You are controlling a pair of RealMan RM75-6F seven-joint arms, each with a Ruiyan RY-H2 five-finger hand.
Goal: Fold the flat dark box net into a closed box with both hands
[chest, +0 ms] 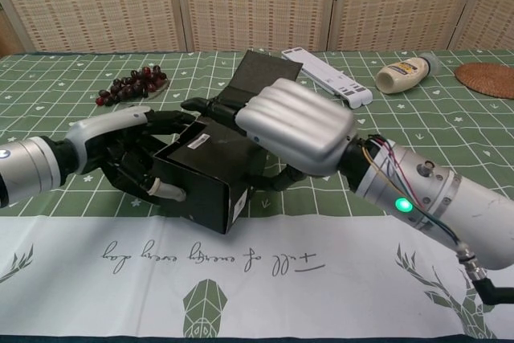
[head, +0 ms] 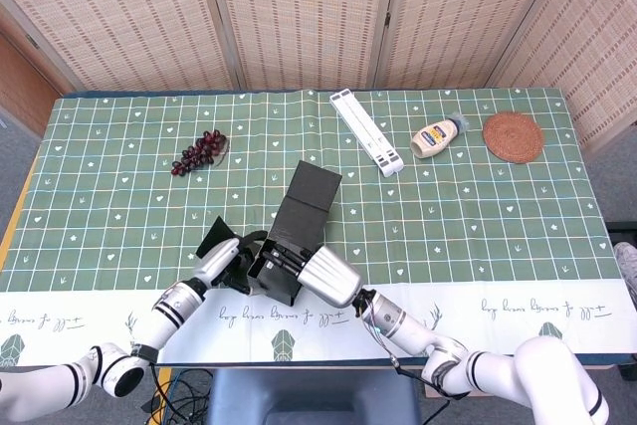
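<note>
The dark box is partly folded and lies tilted on the green cloth near the table's front edge. Its long lid flap sticks out toward the back, unfolded. My left hand holds the box's left end, its fingers curled around a side flap. From the right, my right hand lies over the top of the box. The fingers reach across the top panel and the thumb presses the right side. The inside of the box is hidden.
A bunch of dark grapes lies at the back left. Behind the box sits a long white tray, with a mayonnaise bottle and a woven coaster to the right.
</note>
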